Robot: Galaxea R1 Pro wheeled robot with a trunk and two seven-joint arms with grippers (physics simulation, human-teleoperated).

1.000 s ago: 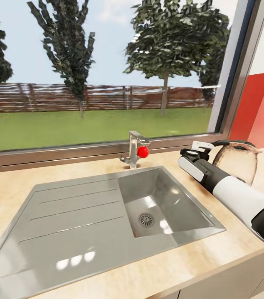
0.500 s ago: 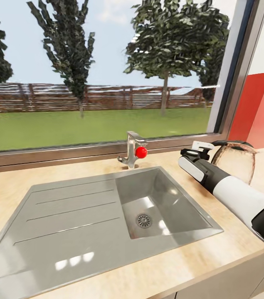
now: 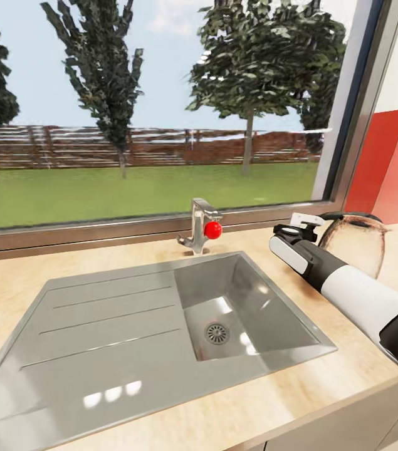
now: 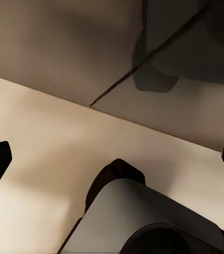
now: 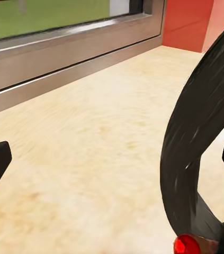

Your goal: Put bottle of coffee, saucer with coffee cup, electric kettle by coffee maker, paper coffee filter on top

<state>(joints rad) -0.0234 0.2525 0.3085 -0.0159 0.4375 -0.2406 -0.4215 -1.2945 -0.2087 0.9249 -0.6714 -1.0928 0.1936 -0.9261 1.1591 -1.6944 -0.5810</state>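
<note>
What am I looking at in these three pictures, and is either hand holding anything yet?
This is a wheeled robot with two arms, each ending in a two-fingered hand. The big picture comes from its head camera. It shows the kitchen countertop with a steel sink and a tap under a window. The right hand is beside the electric kettle, which stands on the countertop. The other two pictures come from cameras at the wrists. The right one shows the kettle's black handle between the open fingers, not gripped. The left hand is open and empty, above a blurred beige surface.
</note>
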